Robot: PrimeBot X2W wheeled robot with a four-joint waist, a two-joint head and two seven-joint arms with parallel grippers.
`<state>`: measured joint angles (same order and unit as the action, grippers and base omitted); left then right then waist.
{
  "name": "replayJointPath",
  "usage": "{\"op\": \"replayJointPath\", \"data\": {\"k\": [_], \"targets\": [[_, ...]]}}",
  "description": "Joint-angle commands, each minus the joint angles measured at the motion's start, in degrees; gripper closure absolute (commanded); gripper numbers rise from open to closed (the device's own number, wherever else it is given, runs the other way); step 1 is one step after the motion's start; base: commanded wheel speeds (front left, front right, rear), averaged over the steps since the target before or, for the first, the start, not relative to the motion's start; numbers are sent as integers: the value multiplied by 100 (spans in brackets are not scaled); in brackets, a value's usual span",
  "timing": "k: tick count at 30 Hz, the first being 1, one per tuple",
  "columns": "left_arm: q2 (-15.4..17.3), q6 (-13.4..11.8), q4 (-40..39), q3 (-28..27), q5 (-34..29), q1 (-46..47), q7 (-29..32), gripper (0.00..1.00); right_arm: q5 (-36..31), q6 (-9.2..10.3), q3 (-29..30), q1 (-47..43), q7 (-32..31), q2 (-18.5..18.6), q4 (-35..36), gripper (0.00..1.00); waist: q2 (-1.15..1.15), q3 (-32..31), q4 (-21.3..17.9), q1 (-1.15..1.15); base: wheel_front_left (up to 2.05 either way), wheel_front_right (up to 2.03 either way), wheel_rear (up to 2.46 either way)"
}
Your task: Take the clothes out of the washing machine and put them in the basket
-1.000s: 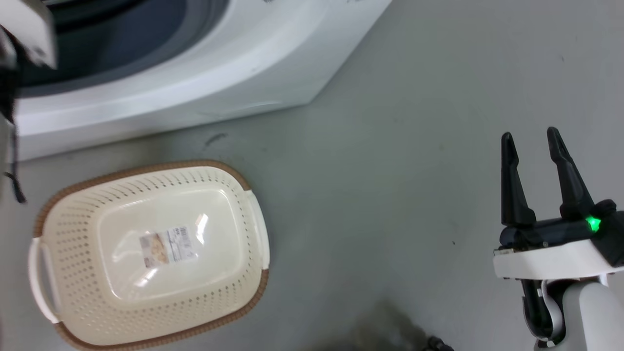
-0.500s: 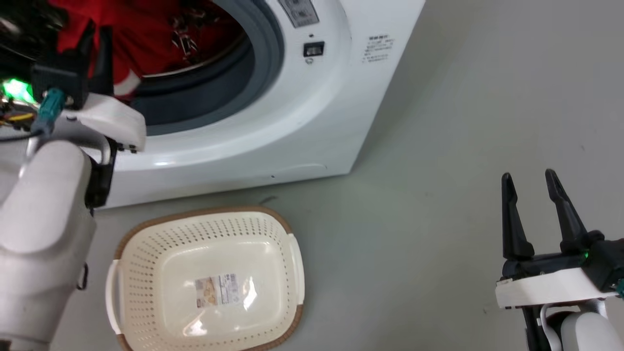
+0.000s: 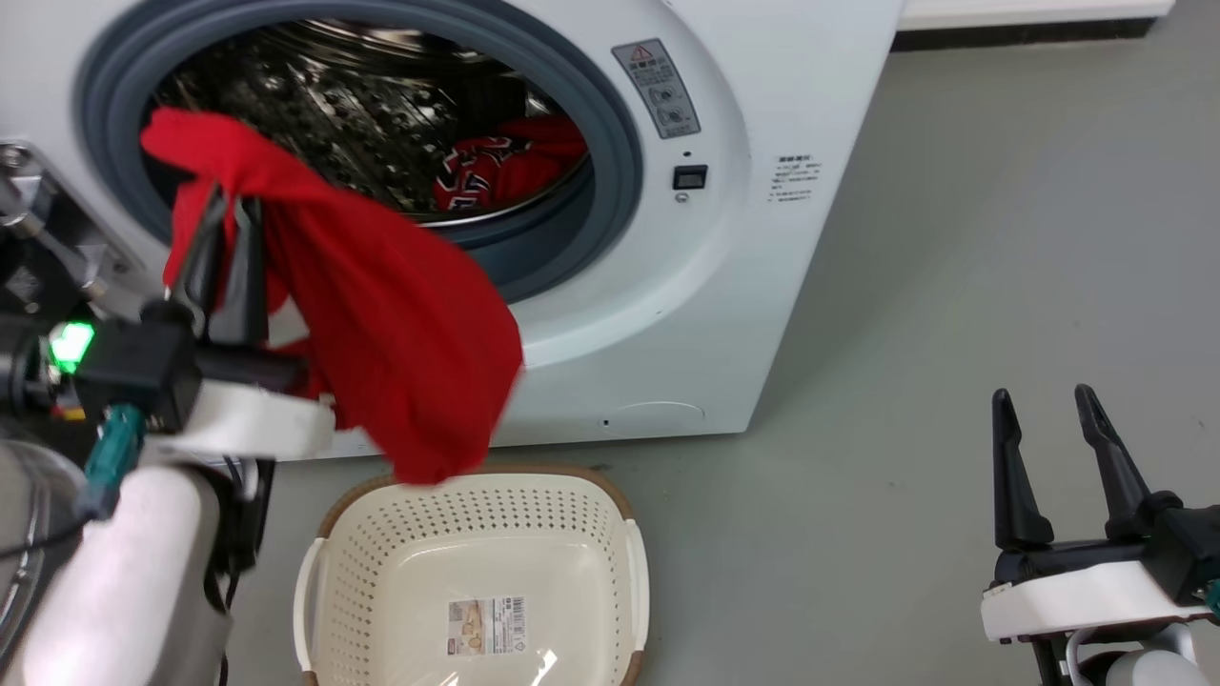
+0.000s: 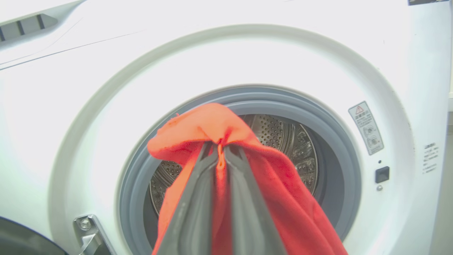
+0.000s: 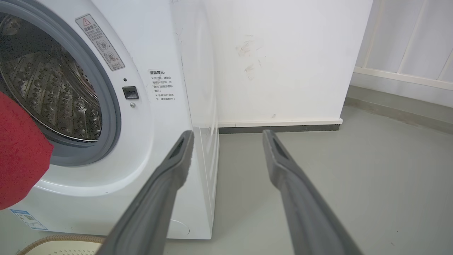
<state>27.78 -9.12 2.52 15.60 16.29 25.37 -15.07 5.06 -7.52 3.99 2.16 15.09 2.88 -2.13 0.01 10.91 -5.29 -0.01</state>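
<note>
The left gripper point(image 3: 233, 210) pinches a soft red garment point(image 3: 400, 333) near the perforated basket point(image 3: 477, 510); right gripper point(image 3: 1041, 395) gapes.

The left gripper point(image 4: 221, 150) is pinching a bright red soft fabric garment point(image 4: 208, 122), its two long dark fingers point(image 4: 191, 205) pressing together on a fold poking up above the tips. The cloth is draping down both sides, hanging before the round grey rubber-rimmed port point(image 4: 332, 148) of the large white front-loading washing machine point(image 4: 106, 88). The perforated steel drum point(image 4: 283, 138) is showing behind. A dark curve point(image 4: 21, 241) at lower left is possibly the door's edge.
</note>
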Motion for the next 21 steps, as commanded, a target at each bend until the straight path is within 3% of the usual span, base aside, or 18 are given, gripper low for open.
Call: {"op": "replayJointPath", "data": {"k": [1,10,21], "targets": [[-57,30,-233,-72,6,-393,-16,100,-9,6,25,-80,12,-1,-13,0,-1,-112,129,1,0,0,0],[-209,86,-136,39,148,-1379,-15,100,-73,6,79,-78,12,-1,56,0,-1,37,287,1,0,0,0],[-471,580,1580,419,131,-1442,-15,100,-185,6,76,200,12,0,166,0,-1,898,231,1,0,0,0]]}}
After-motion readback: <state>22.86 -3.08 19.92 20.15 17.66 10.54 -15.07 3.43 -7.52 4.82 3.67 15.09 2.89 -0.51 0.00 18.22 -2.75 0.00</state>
